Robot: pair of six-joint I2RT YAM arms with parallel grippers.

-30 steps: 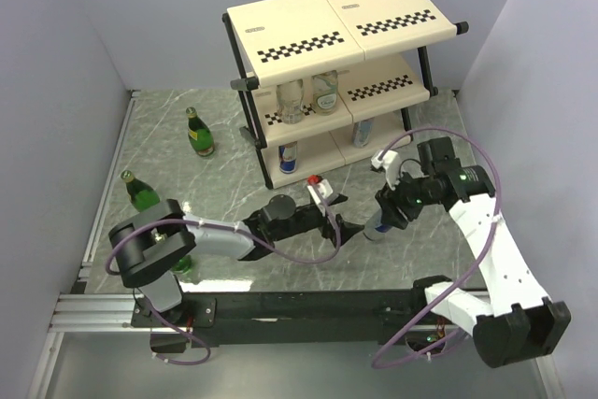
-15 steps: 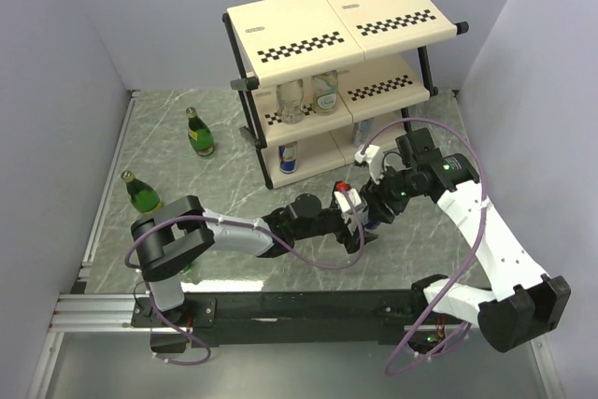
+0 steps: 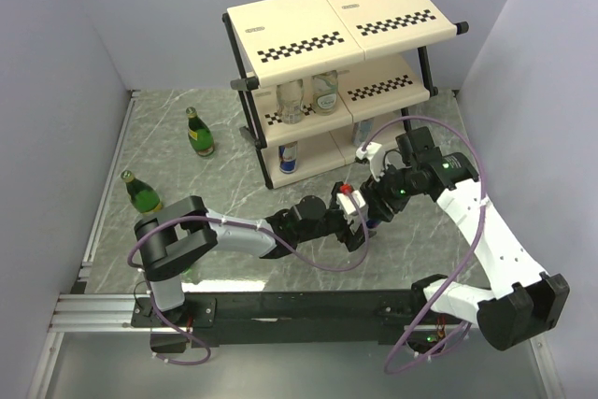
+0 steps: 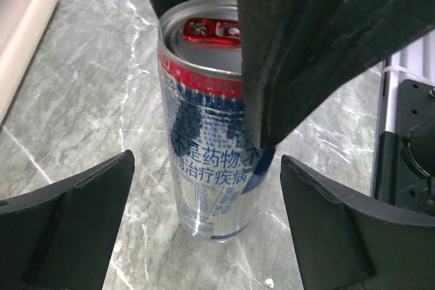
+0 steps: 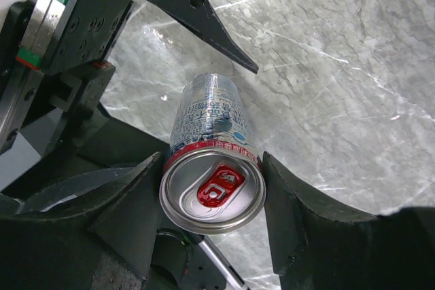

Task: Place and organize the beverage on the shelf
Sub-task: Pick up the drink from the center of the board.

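My right pincer (image 5: 212, 191) pinches the slim silver-and-blue can (image 4: 207, 147) just under its red-tabbed rim. The can's long axis is upright and its base is above the marble table (image 4: 88, 100), in front of the shelf (image 3: 280, 25). My left pincer (image 4: 204, 229) is spread wide, a finger on each side of the can's lower body, touching neither

Grey-and-black left arm (image 3: 234, 235), white-and-black right arm (image 3: 495, 249), purple cables (image 3: 327, 268), matte black end effector fingers (image 4: 68, 229)
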